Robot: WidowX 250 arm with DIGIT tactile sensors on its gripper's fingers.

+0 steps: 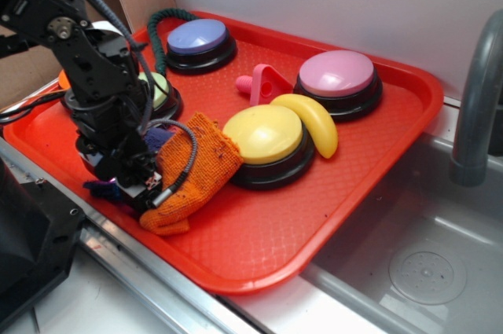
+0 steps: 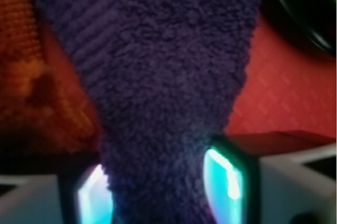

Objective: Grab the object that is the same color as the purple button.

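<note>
Jaws clamp one purple cloth beside one orange cloth.

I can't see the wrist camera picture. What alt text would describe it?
A dark purple knitted cloth fills most of the close-up, its narrow end pinched between the gripper and its two glowing turquoise fingers. Beneath lies a red tray, with an orange cloth at the left edge.
</note>
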